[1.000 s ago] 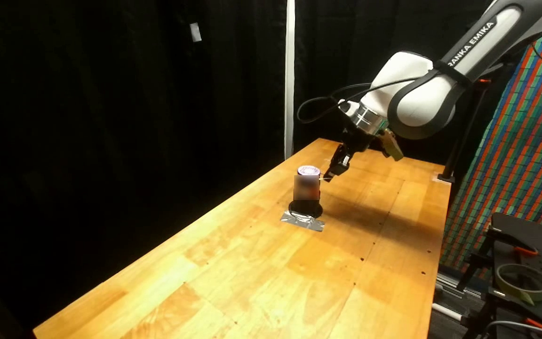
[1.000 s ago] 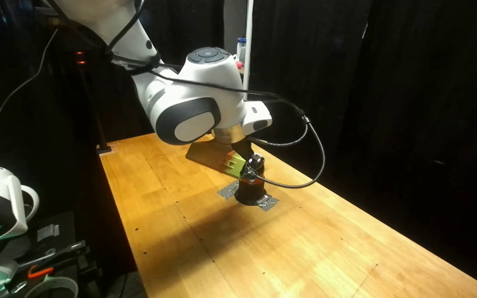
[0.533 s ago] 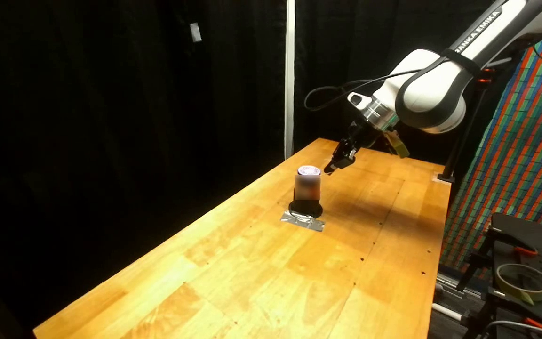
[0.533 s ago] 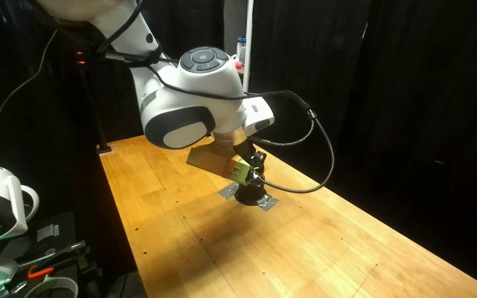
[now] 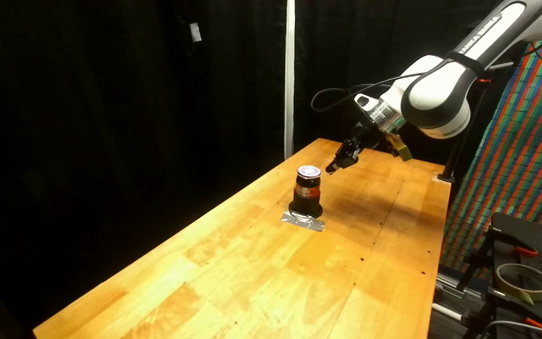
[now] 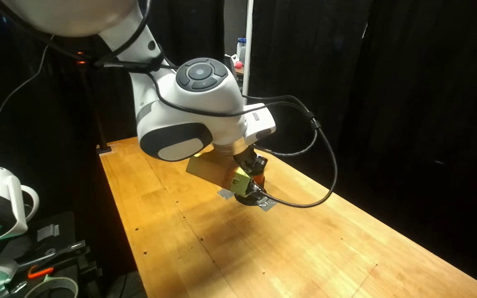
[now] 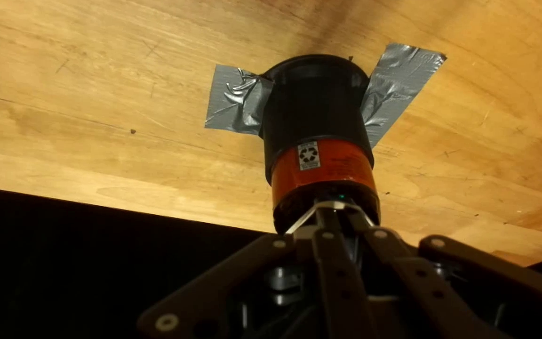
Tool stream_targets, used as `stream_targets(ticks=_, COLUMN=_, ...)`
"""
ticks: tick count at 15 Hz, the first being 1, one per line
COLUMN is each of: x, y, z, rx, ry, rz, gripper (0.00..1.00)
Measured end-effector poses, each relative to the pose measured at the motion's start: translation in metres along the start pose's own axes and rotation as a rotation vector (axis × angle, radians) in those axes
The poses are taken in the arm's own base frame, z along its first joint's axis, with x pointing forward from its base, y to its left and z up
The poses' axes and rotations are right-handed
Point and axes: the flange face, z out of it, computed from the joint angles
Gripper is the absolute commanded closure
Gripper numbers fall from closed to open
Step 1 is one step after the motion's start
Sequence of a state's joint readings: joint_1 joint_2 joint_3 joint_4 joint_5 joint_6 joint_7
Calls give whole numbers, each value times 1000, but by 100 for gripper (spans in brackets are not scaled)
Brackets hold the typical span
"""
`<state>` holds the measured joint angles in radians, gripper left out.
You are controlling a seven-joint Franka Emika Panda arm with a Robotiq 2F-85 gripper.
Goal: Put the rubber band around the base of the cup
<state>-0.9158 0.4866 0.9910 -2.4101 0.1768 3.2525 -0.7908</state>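
Note:
The cup (image 5: 307, 190) is a dark cylinder with an orange-red label and a pale top, upright in a black base on the wooden table. It also shows in the wrist view (image 7: 327, 165) and, partly behind the arm, in an exterior view (image 6: 259, 179). My gripper (image 5: 331, 169) is beside the cup's upper end, a short gap away. In the wrist view its fingers (image 7: 340, 213) are close together and look shut. The pale rubber band (image 7: 334, 205) is hooked around both fingertips, and its stretched sides run to the cup's top end. The band's far part is hidden.
Silver tape (image 5: 303, 220) fixes the black base to the table (image 5: 252, 282). A black curtain (image 5: 134, 117) stands along the table's far long edge. A side stand with a tape roll (image 5: 522, 281) is beyond the near edge. A cable (image 6: 325, 140) loops from the arm.
My gripper has drawn back and slightly up from the cup's top, and the arm has tilted. The rubber band still spans between fingertips and cup. The cup has not moved.

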Motion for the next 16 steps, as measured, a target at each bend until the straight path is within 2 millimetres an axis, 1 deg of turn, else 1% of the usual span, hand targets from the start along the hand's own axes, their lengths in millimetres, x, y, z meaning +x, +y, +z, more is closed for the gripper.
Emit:
stream_targets(ticks=3, x=0, y=0, z=-4, rx=2, ry=50, rz=2, gripper=90)
stream_targets(ticks=5, x=1, y=-1, z=-6, rx=8, ry=84, rz=-31, gripper=89)
stream_targets(ticks=9, x=-6, y=-1, z=-8, rx=26, ry=121, rz=-68, gripper=89)
stream_targets(ticks=10, x=-8, y=0, z=-8, rx=29, ry=126, rz=-73, gripper=64)
stream_targets(ticks=12, x=-11, y=2, z=-8, rx=31, ry=122, rz=-70, gripper=61)
stream_targets(ticks=13, x=-12, y=4, z=-7, rx=35, ry=109, rz=-69, gripper=55)
stream_targets(ticks=14, x=-14, y=4, z=-6, rx=44, ry=77, rz=-71, gripper=46)
stream_targets(ticks=15, x=-17, y=5, z=-4, rx=56, ry=22, rz=-66, gripper=39)
stream_targets(ticks=16, x=-20, y=6, z=-4, rx=65, ry=-38, rz=-62, gripper=30)
